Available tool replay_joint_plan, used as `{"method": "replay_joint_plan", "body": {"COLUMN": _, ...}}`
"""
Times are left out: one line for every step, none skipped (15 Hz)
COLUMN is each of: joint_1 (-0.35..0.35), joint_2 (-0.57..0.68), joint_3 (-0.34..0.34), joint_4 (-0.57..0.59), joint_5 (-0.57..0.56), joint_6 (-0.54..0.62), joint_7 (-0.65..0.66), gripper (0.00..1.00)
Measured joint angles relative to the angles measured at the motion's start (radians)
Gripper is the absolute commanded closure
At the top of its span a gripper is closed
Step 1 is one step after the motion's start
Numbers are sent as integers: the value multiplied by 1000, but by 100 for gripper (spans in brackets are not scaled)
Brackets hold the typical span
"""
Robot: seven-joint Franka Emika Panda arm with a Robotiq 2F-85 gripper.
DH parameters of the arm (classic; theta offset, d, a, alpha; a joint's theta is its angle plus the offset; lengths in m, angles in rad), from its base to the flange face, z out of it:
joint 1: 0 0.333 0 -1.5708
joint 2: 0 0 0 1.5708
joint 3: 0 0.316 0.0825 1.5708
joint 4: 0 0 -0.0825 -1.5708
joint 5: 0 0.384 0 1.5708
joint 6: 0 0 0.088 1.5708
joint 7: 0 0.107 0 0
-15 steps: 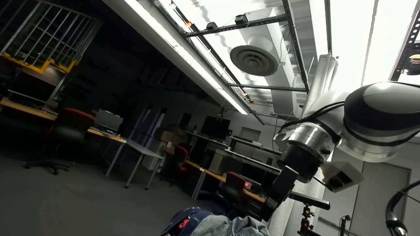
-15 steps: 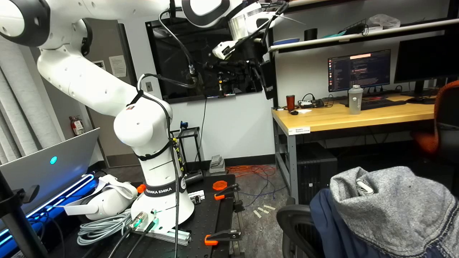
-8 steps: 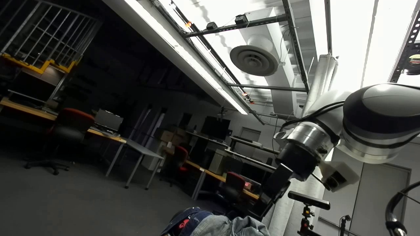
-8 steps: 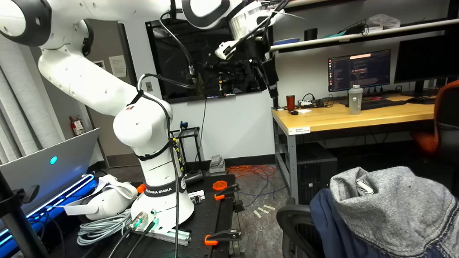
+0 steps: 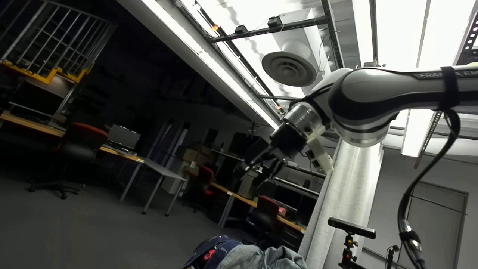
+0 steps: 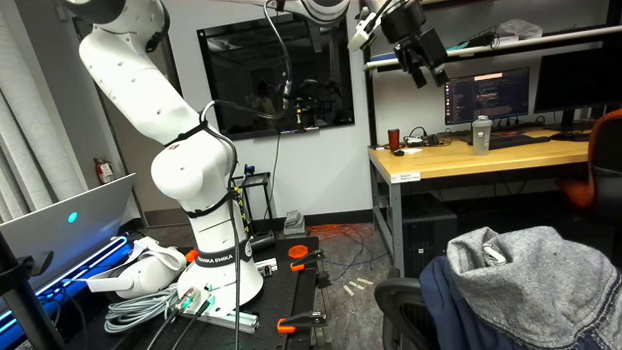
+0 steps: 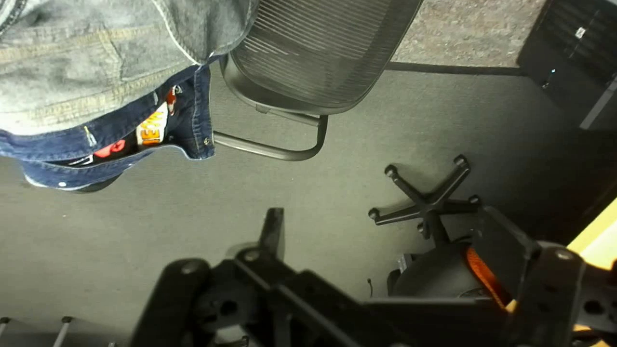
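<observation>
Found robot arm [image 6: 141,92] raised and reaching farther out than half a second ago, in both exterior views. Found surface [image 6: 437,160] unchanged. Found wall screen [image 6: 252,68] no longer overlapped by end effector [image 6: 430,80]. Noted in the wrist view, between widely parted jaws, floor [image 7: 332,197] and wheeled orange-and-black chair [image 7: 424,284]. Found mesh chair [image 7: 308,53] in place, partly covered by grey-and-blue jacket [image 6: 539,277], likewise unmoved. Found end effector shifted across into midair, well above jacket, in line with shelf [image 6: 466,52] and monitor [image 6: 487,97] in an exterior view; recorded as spread wide, tilted downward, gripping nothing. Noted bottle [image 6: 481,136] and smaller cup [image 6: 393,139] upright on surface, both undisturbed.
</observation>
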Motion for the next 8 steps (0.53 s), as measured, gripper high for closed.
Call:
{"method": "replay_joint_plan", "body": {"joint_1": -7, "joint_2": 37, "joint_3": 2, "joint_4": 35, "joint_5": -5, "joint_6": 0, "joint_7": 6, "gripper": 0}}
{"method": "replay_joint_plan", "body": {"joint_1": -11, "joint_2": 61, "joint_3": 4, "joint_4": 55, "joint_5": -6, "joint_6": 0, "joint_7": 7, "gripper": 0}}
{"method": "replay_joint_plan", "body": {"joint_1": -13, "joint_2": 73, "joint_3": 4, "joint_4": 64, "joint_5": -6, "joint_6": 0, "joint_7": 7, "gripper": 0}}
{"method": "replay_joint_plan", "body": {"joint_1": -13, "joint_2": 77, "joint_3": 4, "joint_4": 67, "joint_5": -6, "joint_6": 0, "joint_7": 7, "gripper": 0}}
{"method": "replay_joint_plan", "body": {"joint_1": -13, "joint_2": 76, "joint_3": 5, "joint_4": 67, "joint_5": -6, "joint_6": 0, "joint_7": 8, "gripper": 0}}
{"method": "replay_joint_plan", "body": {"joint_1": -13, "joint_2": 74, "joint_3": 5, "joint_4": 67, "joint_5": -6, "joint_6": -1, "joint_7": 8, "gripper": 0}}
{"method": "replay_joint_plan", "body": {"joint_1": -13, "joint_2": 74, "joint_3": 5, "joint_4": 68, "joint_5": -6, "joint_6": -1, "joint_7": 8, "gripper": 0}}
{"method": "replay_joint_plan", "body": {"joint_1": -13, "joint_2": 74, "joint_3": 5, "joint_4": 68, "joint_5": -6, "joint_6": -1, "joint_7": 9, "gripper": 0}}
